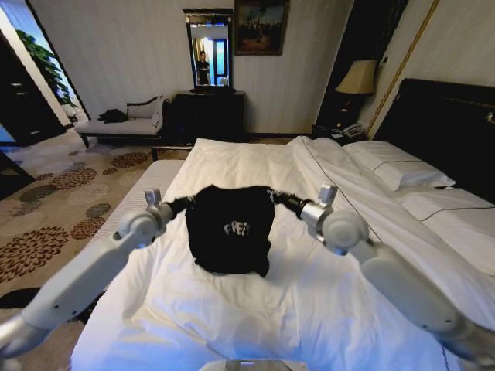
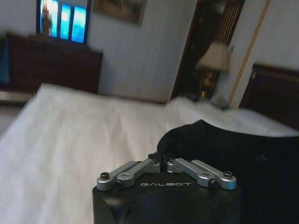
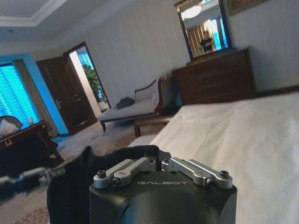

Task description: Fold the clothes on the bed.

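1. Black cotton T-shirt point(image 1: 229, 229), head view: held up between the two arms above the middle of the white duvet point(image 1: 255, 309) of the bed point(image 1: 433, 224), bunched and hanging, part of its white lettering facing near; left gripper point(image 1: 184, 204) at the shirt's upper left edge, right gripper point(image 1: 280, 200) at its upper right edge; both arms reach in from the near corners; pillows point(image 1: 398, 171) lie at far right against the dark headboard point(image 1: 445, 127); a chaise longue point(image 1: 124, 124) stands far left.
2. Left wrist view: left gripper point(image 2: 163, 158) with its fingers drawn together, pinching an edge of the T-shirt point(image 2: 233, 149); black cloth spreads beside it over the duvet point(image 2: 84, 135).
3. Right wrist view: right gripper point(image 3: 160, 155) likewise closed tight on a fold of the T-shirt point(image 3: 77, 186); the left gripper point(image 3: 51, 173) shows beyond the cloth; the duvet point(image 3: 243, 140) lies below.
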Robot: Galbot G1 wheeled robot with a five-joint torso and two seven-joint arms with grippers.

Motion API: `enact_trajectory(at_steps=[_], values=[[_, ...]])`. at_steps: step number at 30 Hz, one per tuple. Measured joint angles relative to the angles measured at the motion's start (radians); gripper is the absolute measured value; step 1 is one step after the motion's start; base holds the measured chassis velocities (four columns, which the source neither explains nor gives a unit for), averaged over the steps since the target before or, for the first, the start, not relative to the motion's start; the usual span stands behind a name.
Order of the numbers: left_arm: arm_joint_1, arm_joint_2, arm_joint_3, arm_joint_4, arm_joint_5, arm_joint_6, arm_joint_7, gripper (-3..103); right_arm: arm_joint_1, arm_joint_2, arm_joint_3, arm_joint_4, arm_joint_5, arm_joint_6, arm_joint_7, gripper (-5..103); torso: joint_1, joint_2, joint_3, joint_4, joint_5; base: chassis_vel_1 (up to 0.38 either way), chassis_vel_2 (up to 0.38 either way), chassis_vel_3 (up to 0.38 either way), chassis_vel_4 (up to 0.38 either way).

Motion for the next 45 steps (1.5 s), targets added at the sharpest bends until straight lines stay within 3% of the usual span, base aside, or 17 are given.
enact_trajectory(at_steps=[7, 15, 17, 25, 29, 35, 41, 44, 45], values=[[-0.157, 0.053, 0.031, -0.024, -0.060, 0.000, -0.006, 2, 0.127, -0.057, -0.005, 0.016, 0.114, -0.012, 0.042, 1, 0.000, 0.000, 0.000, 0.0001, 0.0008, 0.000, 0.000, 0.000, 0.000], [-0.381, 0.094, 0.134, 0.012, -0.141, 0.010, -0.009, 2, 0.396, -0.109, -0.053, -0.035, 0.253, -0.034, 0.062, 1, 0.000, 0.000, 0.000, 0.0001, 0.0002, 0.000, 0.000, 0.000, 0.000], [-0.410, 0.094, 0.147, 0.019, -0.153, 0.011, -0.009, 2, 0.420, -0.107, -0.059, -0.045, 0.265, -0.037, 0.064, 1, 0.000, 0.000, 0.000, 0.0003, 0.0002, 0.000, 0.000, 0.000, 0.000], [-0.710, 0.091, 0.281, 0.074, -0.281, 0.027, -0.027, 2, 0.540, -0.116, -0.067, -0.092, 0.325, -0.059, 0.067, 1, 0.000, 0.000, 0.000, -0.0002, 0.0007, 0.000, 0.000, 0.000, 0.000], [-0.770, 0.105, 0.299, 0.064, -0.322, 0.035, -0.034, 2, 0.577, -0.134, -0.061, -0.094, 0.352, -0.064, 0.065, 1, 0.000, 0.000, 0.000, -0.0002, 0.0004, 0.000, 0.000, 0.000, 0.000], [-0.798, 0.157, 0.295, 0.019, -0.365, 0.044, -0.035, 2, 0.646, -0.151, -0.064, -0.086, 0.399, -0.068, 0.068, 1, 0.000, 0.000, 0.000, 0.0002, 0.0001, 0.000, 0.000, 0.000, 0.000], [-0.767, 0.245, 0.221, -0.047, -0.433, 0.047, -0.048, 2, 0.697, -0.183, -0.059, -0.025, 0.473, -0.069, 0.082, 1, 0.000, 0.000, 0.000, -0.0003, 0.0003, 0.000, 0.000, 0.000, 0.000], [-0.641, 0.327, 0.064, -0.102, -0.452, 0.053, -0.039, 2, 0.693, -0.201, -0.023, 0.043, 0.539, -0.069, 0.107, 1, 0.000, 0.000, 0.000, 0.0004, 0.0001, 0.000, 0.000, 0.000, 0.000], [-0.641, 0.327, 0.064, -0.102, -0.452, 0.053, -0.039, 2, 0.693, -0.201, -0.023, 0.043, 0.539, -0.069, 0.107, 1, 0.000, 0.000, 0.000, 0.0004, 0.0001, 0.000, 0.000, 0.000, 0.000]])
